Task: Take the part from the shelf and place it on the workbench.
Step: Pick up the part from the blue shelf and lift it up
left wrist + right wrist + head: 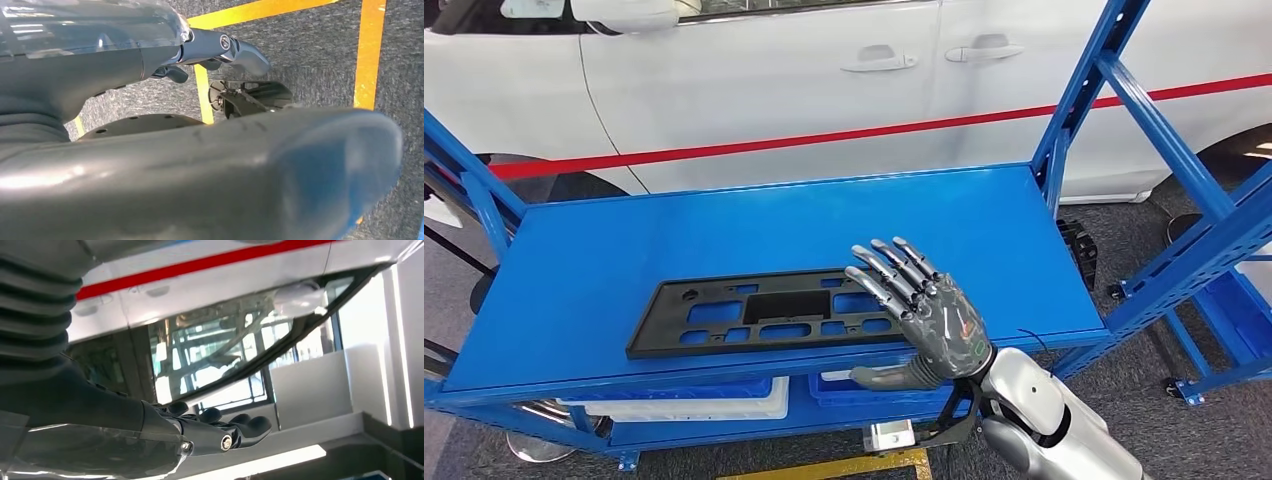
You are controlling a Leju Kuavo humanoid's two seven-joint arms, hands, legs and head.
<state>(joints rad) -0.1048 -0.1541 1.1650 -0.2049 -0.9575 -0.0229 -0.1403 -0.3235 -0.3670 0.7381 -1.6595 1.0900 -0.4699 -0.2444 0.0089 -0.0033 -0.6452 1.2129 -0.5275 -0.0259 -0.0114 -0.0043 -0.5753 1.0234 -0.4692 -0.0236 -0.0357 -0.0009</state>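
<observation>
The black part (769,313) lies flat at lower centre of the head view, near the front edge of the blue shelf (604,250). The right hand (921,312), fingers spread and holding nothing, hovers over the part's right end; contact cannot be told. The left hand (220,50) hangs over grey floor (320,45) with yellow lines, its fingers loosely extended, empty. A white car (824,90) stands behind the shelf
</observation>
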